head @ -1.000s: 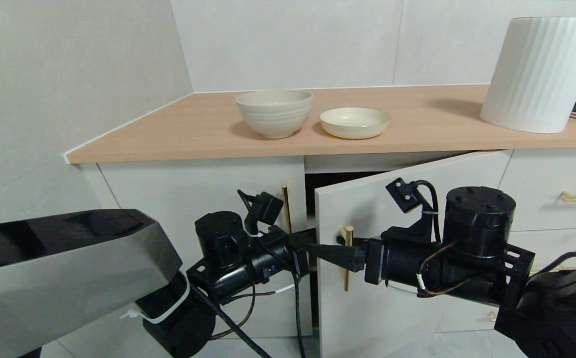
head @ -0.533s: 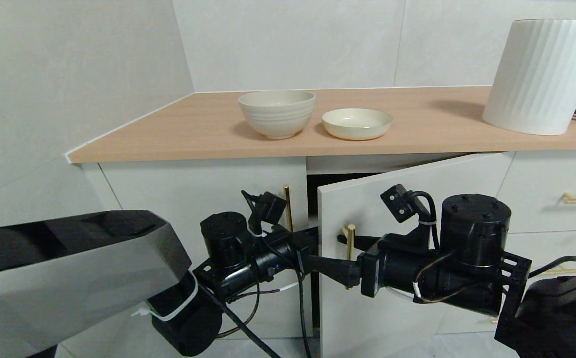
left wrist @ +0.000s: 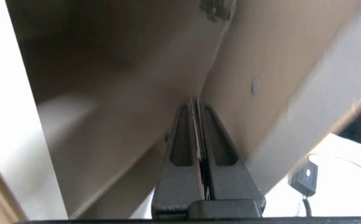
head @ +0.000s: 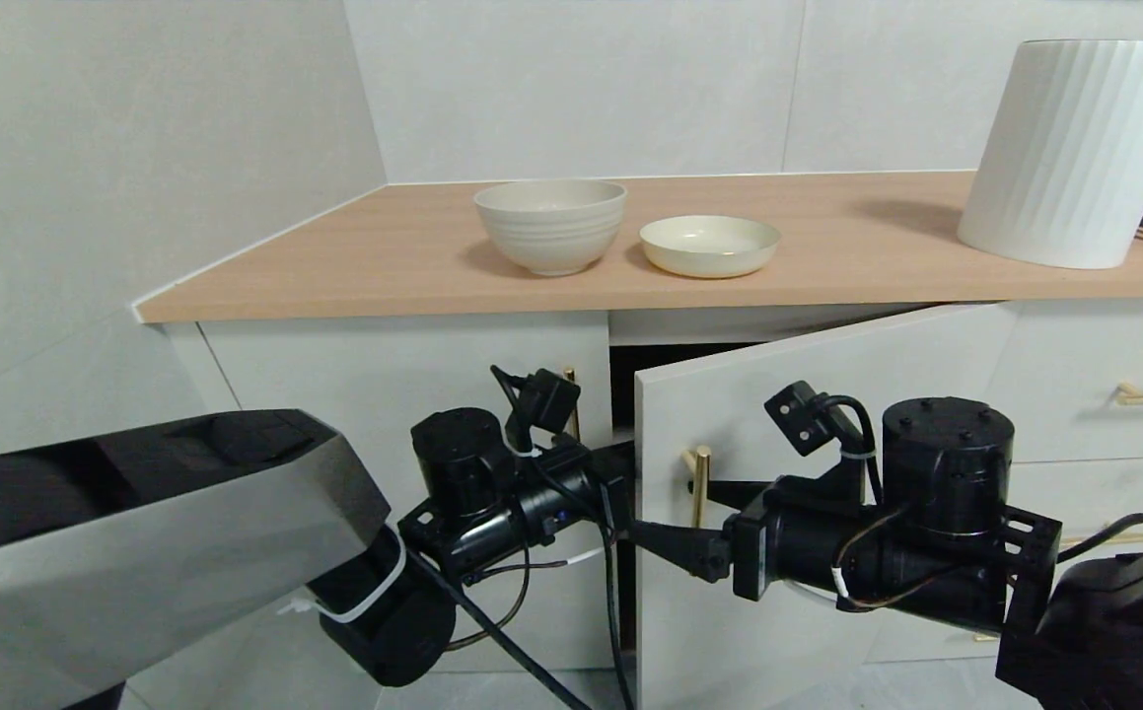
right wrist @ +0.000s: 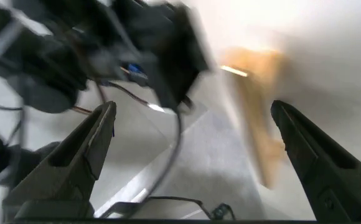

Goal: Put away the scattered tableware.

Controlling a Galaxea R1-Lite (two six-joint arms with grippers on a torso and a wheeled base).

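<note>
Nearest, the right gripper is spread wide around the upright handle of the half-open door. The handle's long axis runs vertically, nearer one finger than the other. Just beyond, the left gripper, nearly closed, pokes into the opening behind the door's edge. Farther and higher, the bowl and dish sit side by side on the counter, well apart from both grippers, the bowl toward the left arm.

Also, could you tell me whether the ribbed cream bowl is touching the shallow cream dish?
Apart: head view shows wooden counter between cream bowl and cream dish.
</note>
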